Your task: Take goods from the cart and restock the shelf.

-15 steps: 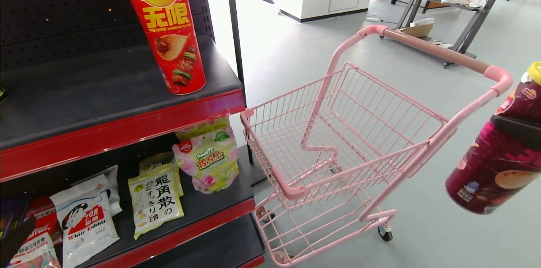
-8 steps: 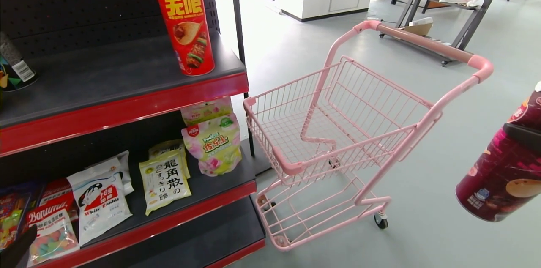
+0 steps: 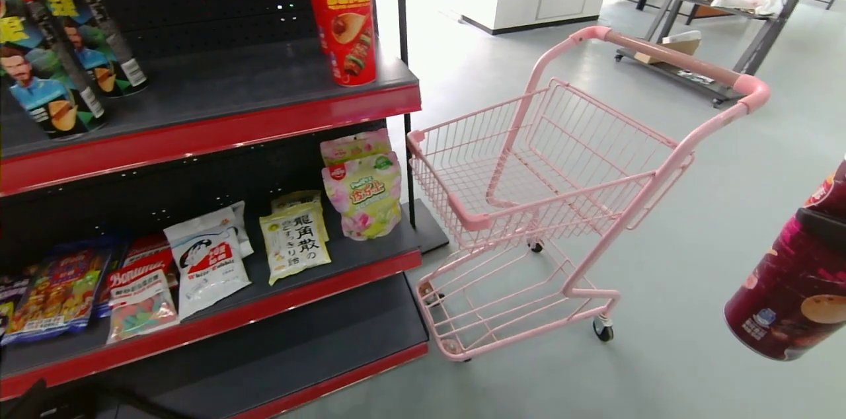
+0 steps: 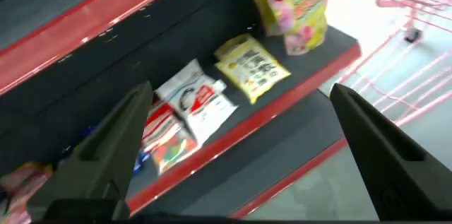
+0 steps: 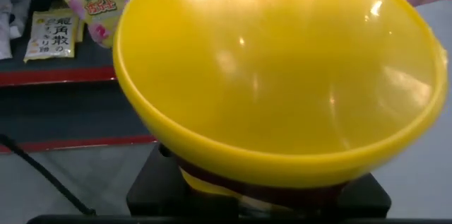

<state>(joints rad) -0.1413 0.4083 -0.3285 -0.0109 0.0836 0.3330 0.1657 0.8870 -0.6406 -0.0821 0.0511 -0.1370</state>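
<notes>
Shelf [image 3: 198, 135]: at 9 o'clock.
Cart [image 3: 548, 161]: 3 o'clock of the shelf, just beside its end.
Upper board [image 3: 218, 82]: end can [image 3: 344, 9] upright at its cart-side end; canisters [image 3: 59, 62] well apart at its 9 o'clock.
Lower board [image 3: 396, 246]: snack bags [image 3: 291, 240] in a row, below the end can.
Held can [image 3: 793, 293]: 4 o'clock of the cart, in the right claw [image 3: 819, 250].

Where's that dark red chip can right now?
At the head view's far right, the dark red chip can is held by the right gripper above the floor, right of the pink cart.
</notes>
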